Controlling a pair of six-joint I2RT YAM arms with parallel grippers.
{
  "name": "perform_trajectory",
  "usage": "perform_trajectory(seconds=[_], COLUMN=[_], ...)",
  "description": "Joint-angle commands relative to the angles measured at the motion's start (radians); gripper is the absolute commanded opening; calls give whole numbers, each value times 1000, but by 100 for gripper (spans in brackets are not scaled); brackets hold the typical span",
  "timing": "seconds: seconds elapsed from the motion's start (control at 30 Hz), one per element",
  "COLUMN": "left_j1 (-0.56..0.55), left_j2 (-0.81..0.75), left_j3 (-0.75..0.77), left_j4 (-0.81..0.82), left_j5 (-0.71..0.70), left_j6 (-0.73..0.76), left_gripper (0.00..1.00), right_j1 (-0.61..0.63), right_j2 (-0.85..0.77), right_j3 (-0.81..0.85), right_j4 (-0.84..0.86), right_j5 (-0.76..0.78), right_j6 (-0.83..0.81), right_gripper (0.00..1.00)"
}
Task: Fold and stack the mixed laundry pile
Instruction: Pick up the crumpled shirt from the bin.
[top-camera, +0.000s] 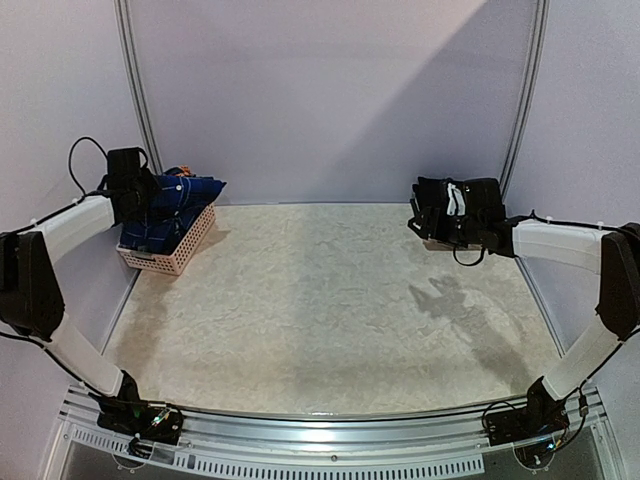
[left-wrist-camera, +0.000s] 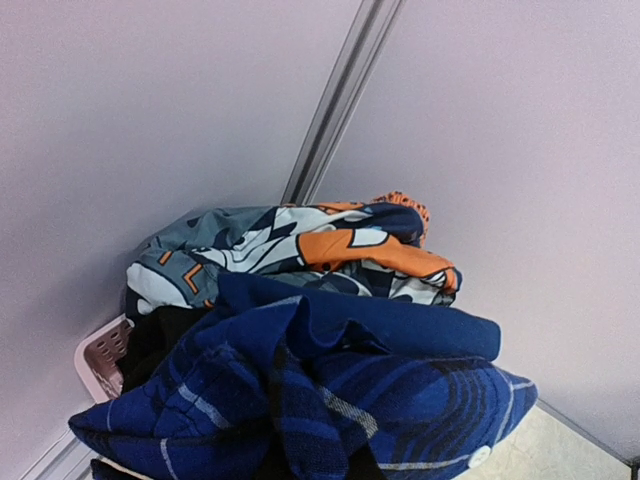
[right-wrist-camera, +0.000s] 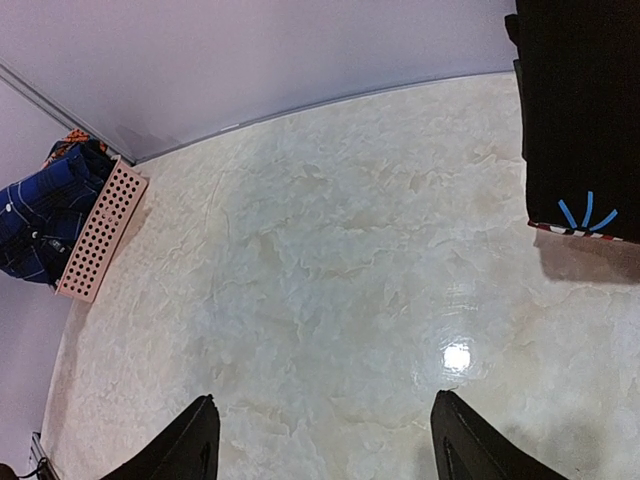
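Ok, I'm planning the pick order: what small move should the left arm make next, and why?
Probably lift the blue plaid shirt held in the left pincer: it lies on top in the basket, nearest that wrist camera, with the orange patterned piece behind it. The right pincer hangs open, far across the table.

table top (right-wrist-camera: 330, 260): smooth, glossy marbled cream, one glare spot. basket (top-camera: 188, 242) at 10 o'clock: perforated pale plastic, matt. plaid shirt (left-wrist-camera: 330, 400), patterned piece (left-wrist-camera: 300, 245): soft matt cloth, creased. wall rail (left-wrist-camera: 340, 100): brushed metal.
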Motion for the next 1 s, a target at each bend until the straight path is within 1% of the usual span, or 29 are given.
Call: perform_trajectory(seconds=[0.0, 0.27, 0.57, 0.7, 0.87, 0.97], left_j1=[15, 15, 15, 13, -5, -46], left_j2=[-48, -97, -168, -185, -222, -245], left_j3=[81, 146, 160, 177, 167, 148], left_j4=[72, 16, 5, -18, -42, -58], left_j5=[-2, 24, 22, 47, 93, 96], left_j6=[-20, -10, 12, 9, 0, -5], left_gripper=[0, 0, 0, 0, 0, 0], right_j1=[13, 17, 25, 29, 40, 62], right_j2=[18, 36, 56, 56, 50, 46], right_j3=[30, 43, 64, 66, 68, 75], right_j4=[-13, -37, -48, -51, -56, -51], right_j5=[-3, -3, -9, -9, -4, -7], right_j6=[-11, -15, -20, -21, -27, -50], right_gripper=[73, 73, 73, 73, 74, 74])
